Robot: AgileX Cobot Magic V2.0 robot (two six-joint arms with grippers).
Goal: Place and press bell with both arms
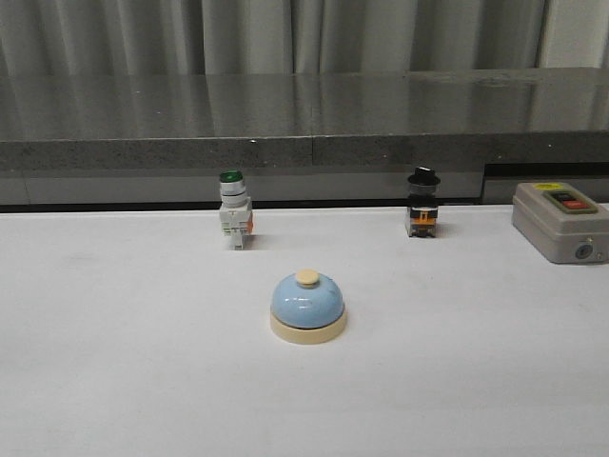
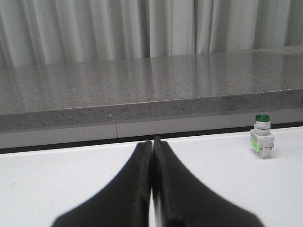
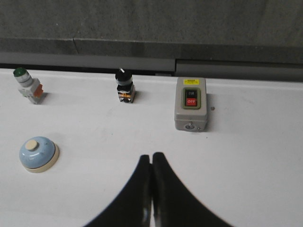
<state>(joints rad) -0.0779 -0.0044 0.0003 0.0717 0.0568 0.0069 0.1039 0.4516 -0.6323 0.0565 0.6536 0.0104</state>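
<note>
The light-blue dome bell with cream base and cream button stands upright on the white table, near the middle in the front view. It also shows in the right wrist view, bell, well off to the side of my right gripper, which is shut with nothing in it. My left gripper is shut and empty too; the bell does not show in its view. Neither arm shows in the front view.
A green-capped white push-button switch and a black-knobbed switch stand at the table's back. A grey box with a red button sits at the back right. A grey stone ledge runs behind the table.
</note>
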